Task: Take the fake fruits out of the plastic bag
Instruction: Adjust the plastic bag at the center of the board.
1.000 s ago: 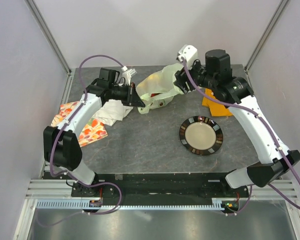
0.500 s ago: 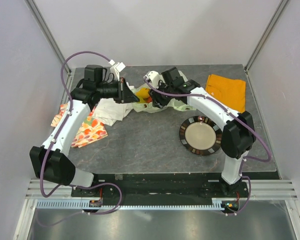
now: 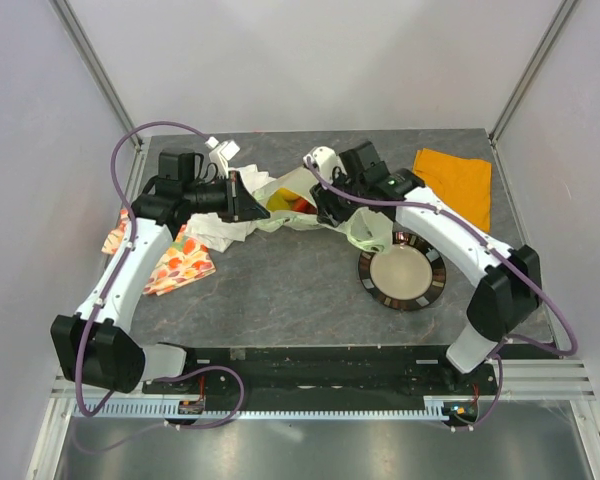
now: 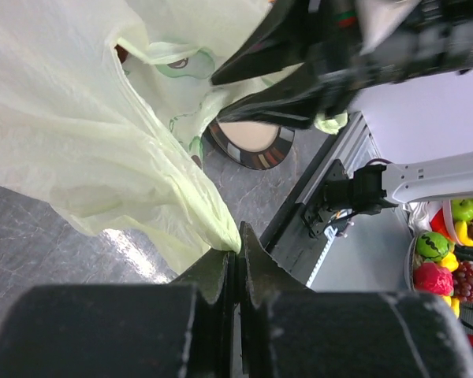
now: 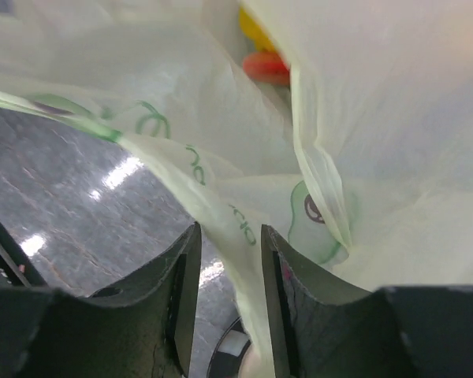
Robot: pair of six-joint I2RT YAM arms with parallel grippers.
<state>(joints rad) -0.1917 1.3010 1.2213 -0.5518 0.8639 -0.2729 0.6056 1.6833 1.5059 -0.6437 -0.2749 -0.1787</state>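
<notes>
The plastic bag (image 3: 365, 228) is pale green and translucent, and lies crumpled between my two grippers at the back middle of the table. A yellow fake fruit (image 3: 278, 203) and a red one (image 3: 302, 206) show at its open mouth; they also show in the right wrist view, yellow (image 5: 256, 27) and red (image 5: 266, 67). My left gripper (image 3: 252, 195) is shut on the bag's left edge (image 4: 213, 228), with its jaws (image 4: 238, 252) pressed together. My right gripper (image 3: 325, 208) is at the bag's right side, with its fingers (image 5: 230, 252) apart and a printed fold of the bag (image 5: 244, 228) between them.
A black-rimmed plate (image 3: 380, 300) sits right of centre, and the bag's end touches its far rim. An orange cloth (image 3: 455, 180) lies at the back right. A white cloth (image 3: 215, 225) and a fruit-printed cloth (image 3: 175, 260) lie under the left arm. More fruits (image 4: 445, 260) show beyond the table.
The right arm brought the bag down from its raised hold onto the table, then shifted right toward the plate. The left gripper drew back left a little, still gripping the edge.
</notes>
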